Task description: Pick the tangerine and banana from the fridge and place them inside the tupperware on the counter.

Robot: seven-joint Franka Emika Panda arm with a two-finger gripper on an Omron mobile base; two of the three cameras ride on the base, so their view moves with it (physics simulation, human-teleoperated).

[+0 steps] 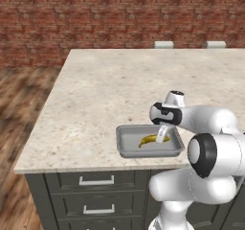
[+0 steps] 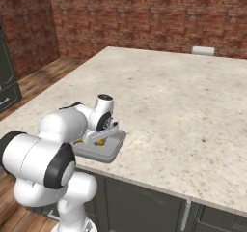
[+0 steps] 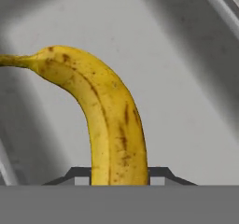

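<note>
The tool (image 1: 163, 134) hangs low over the tupperware (image 1: 125, 145), pointing down into it, with the banana (image 1: 149, 140) between its fingers. In the hand view the two dark fingertips (image 3: 78, 173) sit against either side of the banana's lower end, so the tool is narrowed onto the fruit and appears to grip it, though the contact itself is cut off at the bottom of that view.

The banana curves away from the tool, yellow with brown flecks and a darker stem tip, and lies in or just above the grey floor of the tupperware; whether it rests on that floor cannot be told. From the right base view the tool (image 2: 103, 137) and arm hide most of the banana (image 2: 101, 141).

The tupperware (image 2: 112, 149) sits on the beige speckled worktop (image 1: 119, 90), near its front edge, above the dark grey drawers (image 1: 95, 180) with silver handles. No writing or labels can be read anywhere.
</note>
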